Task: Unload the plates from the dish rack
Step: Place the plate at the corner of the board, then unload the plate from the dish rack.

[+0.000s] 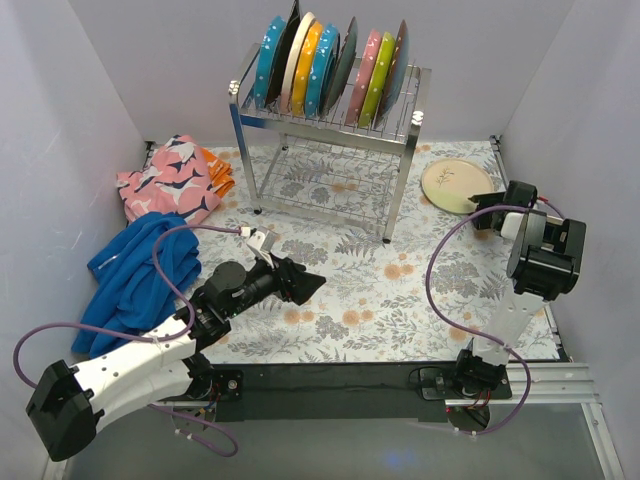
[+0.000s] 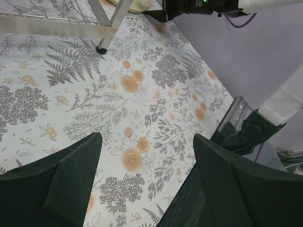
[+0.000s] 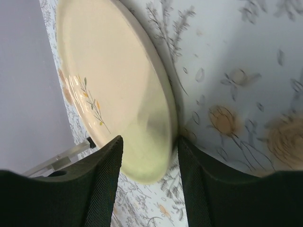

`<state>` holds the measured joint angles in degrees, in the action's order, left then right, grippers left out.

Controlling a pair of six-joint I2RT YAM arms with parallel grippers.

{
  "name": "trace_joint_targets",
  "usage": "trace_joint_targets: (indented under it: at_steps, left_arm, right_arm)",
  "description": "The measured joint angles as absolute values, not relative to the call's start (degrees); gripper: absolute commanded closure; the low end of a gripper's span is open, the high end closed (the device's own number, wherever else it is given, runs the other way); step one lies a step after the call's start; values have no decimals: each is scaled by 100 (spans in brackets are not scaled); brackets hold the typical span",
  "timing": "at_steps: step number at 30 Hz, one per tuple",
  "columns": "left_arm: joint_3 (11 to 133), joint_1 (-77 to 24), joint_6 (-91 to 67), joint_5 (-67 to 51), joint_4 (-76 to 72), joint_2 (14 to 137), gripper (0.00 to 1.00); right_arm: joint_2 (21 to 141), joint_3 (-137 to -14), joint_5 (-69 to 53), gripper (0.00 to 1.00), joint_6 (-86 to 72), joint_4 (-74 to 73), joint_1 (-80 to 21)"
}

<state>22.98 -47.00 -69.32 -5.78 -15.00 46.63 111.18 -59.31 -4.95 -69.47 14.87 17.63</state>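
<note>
The chrome wire dish rack stands at the back of the table, with several plates upright in its top slots: teal dotted, cream, orange, dark, pink and lime green. One cream plate lies flat on the floral tablecloth to the right of the rack. My right gripper is at that plate's near rim. In the right wrist view its jaws stand apart on either side of the cream plate's edge. My left gripper is open and empty over the tablecloth in front of the rack.
A pink patterned cloth, an orange cloth and a blue cloth lie at the left. Grey walls close in the left, back and right. A rack leg stands ahead of my left gripper.
</note>
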Motion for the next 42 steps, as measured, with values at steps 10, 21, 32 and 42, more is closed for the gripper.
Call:
trace_joint_targets:
  at_steps: [10,21,32,42]
  left_arm:
    - [2298,-4707,-6886,-504,-1500,4737,24]
    - [2298,-4709,-6855,-495,-1498,4864,24]
    - [2298,-4711,-6858,-504,-1500,4858,24]
    - [2298,-4711,-6862,-556,-1500,4858,24]
  right_arm:
    - [11644,-6652,-779,43,-6372,1487,1763]
    - [9279,-5892,-401,41,-4897,720,1308]
    - [6676,-6493,838,36,-3507,-211,-928]
    - [6705,-8171,2318,34,-2412,-615,-2961]
